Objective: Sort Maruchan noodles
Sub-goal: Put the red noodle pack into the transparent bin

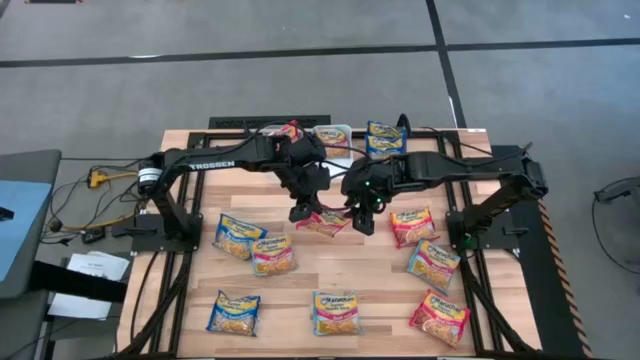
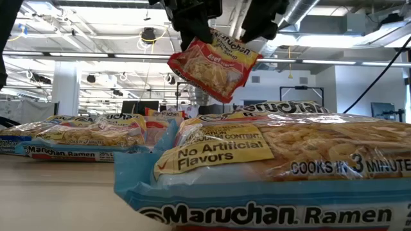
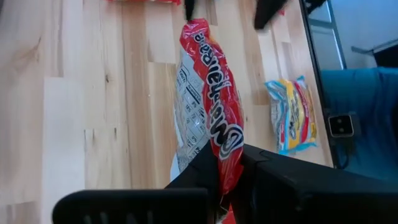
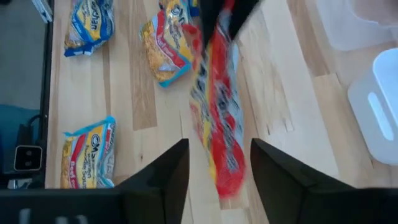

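Two grippers meet over the middle of the wooden table (image 1: pixel 300 290), where a red Maruchan packet (image 1: pixel 323 222) hangs in the air between them. The left gripper (image 3: pixel 227 177) has its dark fingers clamped together on one edge of the red packet, which shows white lettering on glossy red film and a pale printed back panel. The right gripper (image 4: pixel 214 165) stands at the packet's other end with its fingers spread apart, the crinkled red wrapper lying in the gap without being pinched. From table height the packet tilts beneath both arms, its noodle picture facing outward.

Around the red packet, other noodle packets lie flat on the wood: a blue-and-yellow packet (image 1: pixel 238 236) and a pink one (image 1: pixel 273 255) beside it to its left, two red packets (image 1: pixel 411 226) and a light-blue one (image 1: pixel 432 264) to its right, and two more (image 1: pixel 336 312) nearer the table's front edge. Beyond it, a blue packet (image 1: pixel 385 139) rests in a bin (image 1: pixel 335 131) area at the far edge.
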